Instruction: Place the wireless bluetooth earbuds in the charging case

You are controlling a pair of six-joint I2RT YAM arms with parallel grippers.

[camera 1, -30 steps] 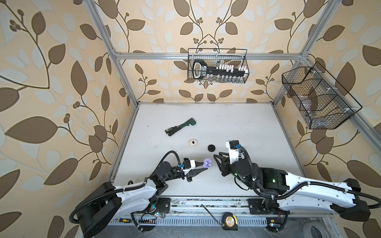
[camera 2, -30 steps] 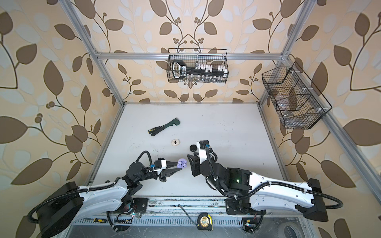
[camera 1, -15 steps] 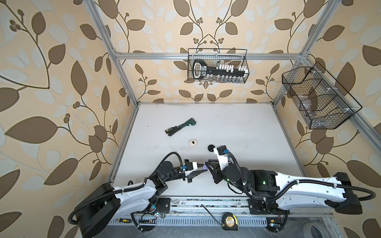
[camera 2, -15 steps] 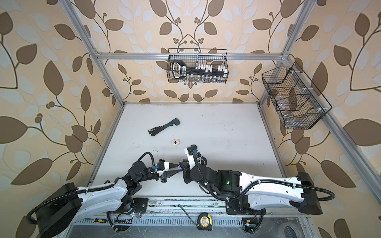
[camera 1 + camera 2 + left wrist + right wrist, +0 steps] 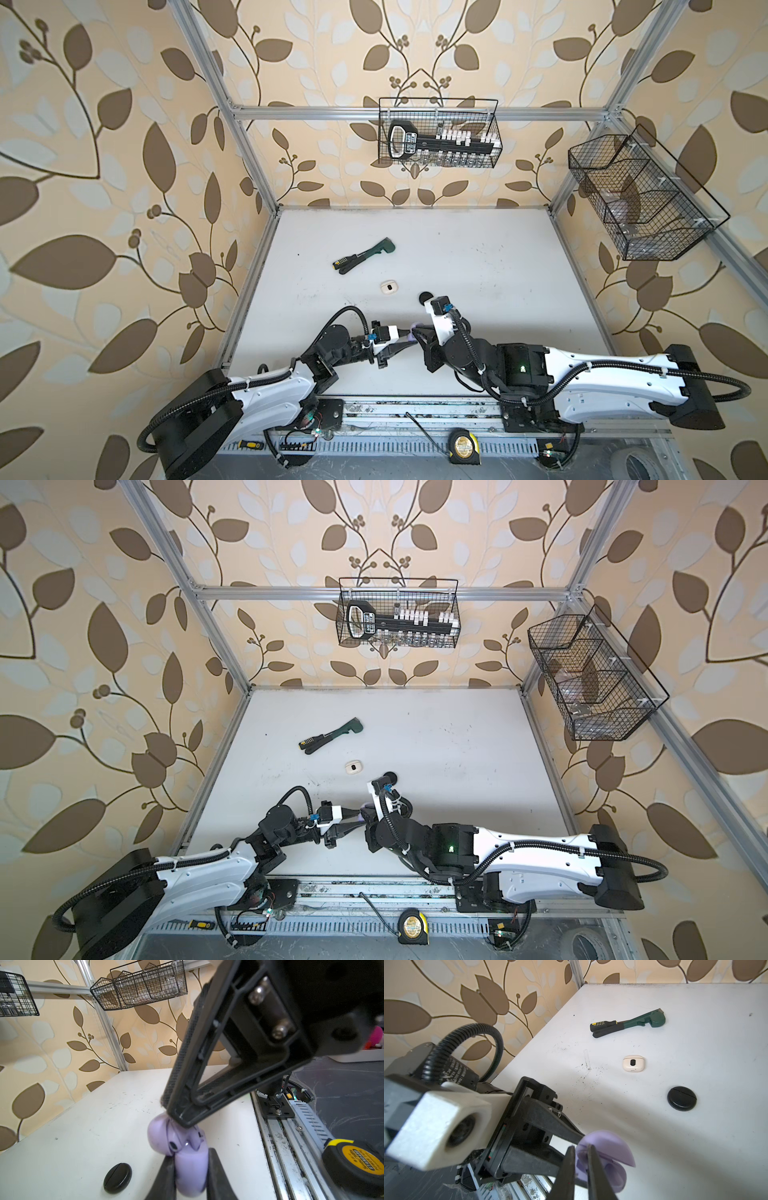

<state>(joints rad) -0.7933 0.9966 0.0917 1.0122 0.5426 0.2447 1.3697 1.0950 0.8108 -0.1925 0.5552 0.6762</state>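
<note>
Since the left end effector is clamped on the open lilac charging case near the desk's front edge to steady it, the right end effector, pinched shut, pokes at its mouth, where a lilac earbud looks seated, can't tell if gripped.

Green-handled tool lies on the white table; a yellow tape measure rests beyond its near edge
</note>
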